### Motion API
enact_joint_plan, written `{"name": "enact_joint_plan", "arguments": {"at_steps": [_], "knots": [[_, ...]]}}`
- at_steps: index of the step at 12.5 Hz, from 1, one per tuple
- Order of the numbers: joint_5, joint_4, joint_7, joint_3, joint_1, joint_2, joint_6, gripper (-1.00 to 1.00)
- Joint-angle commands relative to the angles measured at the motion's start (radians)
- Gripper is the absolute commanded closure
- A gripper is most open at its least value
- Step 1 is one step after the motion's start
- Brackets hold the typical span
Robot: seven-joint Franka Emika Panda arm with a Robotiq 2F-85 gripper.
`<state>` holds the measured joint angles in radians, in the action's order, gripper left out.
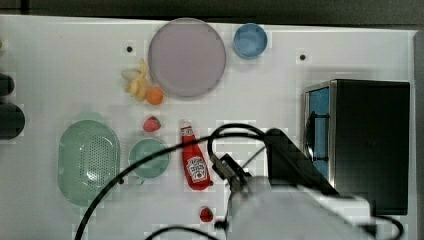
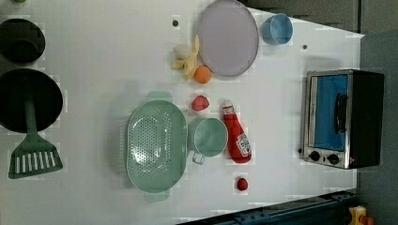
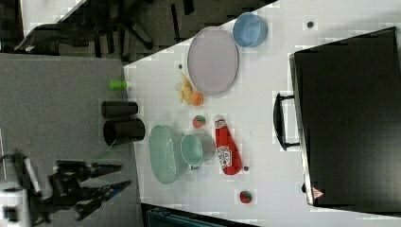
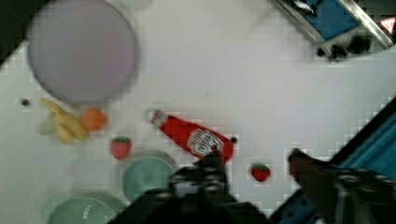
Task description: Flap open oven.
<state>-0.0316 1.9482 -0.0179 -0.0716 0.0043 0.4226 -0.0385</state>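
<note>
My claw hangs in the air above the white table, touching nothing. In the wrist view its two dark fingers stand apart with bare table and a small strawberry showing in the gap between them, so it is parted and carries nothing.

The oven sits well apart from my claw, off toward the table's far edge. Its blue glass door looks shut, the dark bar handle across it, and two black knobs beside the glass.

Just under my claw lies the red ketchup bottle on its side. Near it are a green cup, another strawberry and a green colander. Farther off are an orange, a banana and a lilac plate.

In the top view my arm reaches in over the table beside the oven.
</note>
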Motion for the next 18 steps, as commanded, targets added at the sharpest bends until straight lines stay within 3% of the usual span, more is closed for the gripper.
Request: {"name": "enact_joint_plan", "arguments": {"at_steps": [1,2,4,8,14,18], "knots": [[0.004,0.026,-0.041,-0.032,-0.004,-0.047,0.000,0.55],[0.003,0.027,-0.042,-0.048,-0.005,-0.054,0.003,0.65],[0.003,0.028,-0.102,-0.083,-0.005,-0.078,0.007,0.65],[0.002,0.039,-0.465,-0.178,-0.007,-0.151,0.065,0.65],[-0.025,0.064,-1.003,-0.323,-0.018,-0.296,0.317,0.65],[-0.035,0.108,-1.190,-0.391,-0.020,-0.404,0.533,0.65]]}}
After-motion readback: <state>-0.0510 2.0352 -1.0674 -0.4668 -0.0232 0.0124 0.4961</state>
